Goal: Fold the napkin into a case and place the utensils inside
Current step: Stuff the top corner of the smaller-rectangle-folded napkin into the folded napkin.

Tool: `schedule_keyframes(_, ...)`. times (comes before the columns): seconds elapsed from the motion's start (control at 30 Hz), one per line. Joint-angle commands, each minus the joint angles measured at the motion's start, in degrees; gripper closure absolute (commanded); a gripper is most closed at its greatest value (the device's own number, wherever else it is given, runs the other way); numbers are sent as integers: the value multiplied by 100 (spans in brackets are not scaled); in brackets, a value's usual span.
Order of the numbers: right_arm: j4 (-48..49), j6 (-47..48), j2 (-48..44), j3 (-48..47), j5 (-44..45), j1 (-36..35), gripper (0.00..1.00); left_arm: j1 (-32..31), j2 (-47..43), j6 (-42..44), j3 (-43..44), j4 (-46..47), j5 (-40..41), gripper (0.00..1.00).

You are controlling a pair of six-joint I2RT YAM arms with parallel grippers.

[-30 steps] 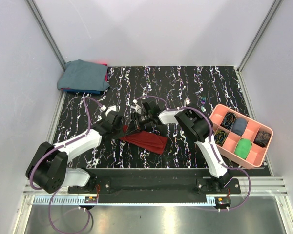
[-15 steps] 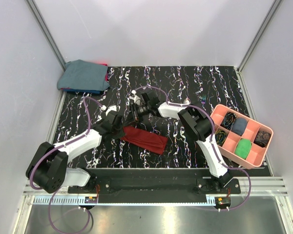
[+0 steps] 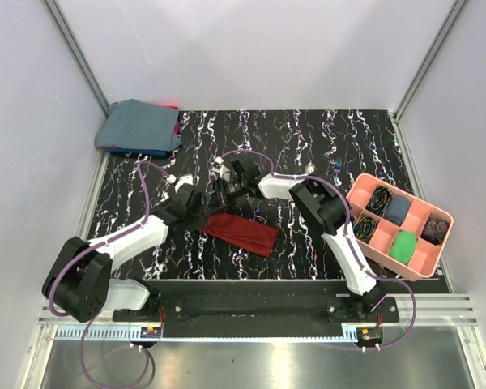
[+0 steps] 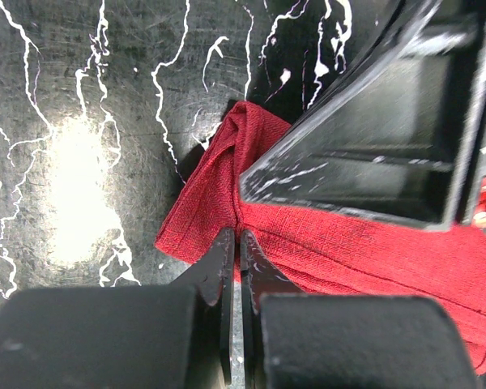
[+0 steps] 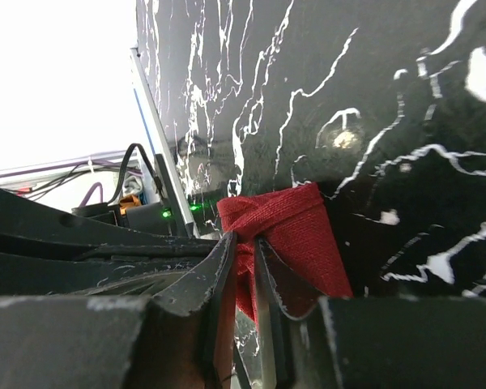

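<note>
Left hand (image 3: pixel 198 214) pinches the napkin (image 3: pixel 243 232) at its left end, right hand is part open there; long axis trails toward lower right.

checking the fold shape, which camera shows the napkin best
Top external: nearly the whole folded napkin shows, only one end hidden. Left wrist shows one bunched end close up; right wrist, just a corner.

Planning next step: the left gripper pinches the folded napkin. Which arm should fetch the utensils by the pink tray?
Right, probably: the utensils lie beside the pink tray, on its side. The left gripper, shut on the napkin, can pin it; the right gripper holds nothing.
</note>
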State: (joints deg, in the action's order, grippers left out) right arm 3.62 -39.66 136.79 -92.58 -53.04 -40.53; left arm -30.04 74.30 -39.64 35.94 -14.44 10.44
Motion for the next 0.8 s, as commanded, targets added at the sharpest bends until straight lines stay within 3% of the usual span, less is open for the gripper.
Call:
schedule_keyframes(0.0,227,-86,23,29,-66,-183,78,-2,-197,-70,35,363,248,100)
schedule_keyframes(0.3,833,-411,-91,477,-233,-552,78,-72,-100,-97,150,486,678,100)
schedule_keyframes(0.4,1673,-937,-100,854,-391,-622,78,-90,-48,-132,132,529,863,100)
schedule_keyframes(0.77,2951,-1738,-109,1865,-251,-842,78,-133,-65,-246,-17,547,1109,100)
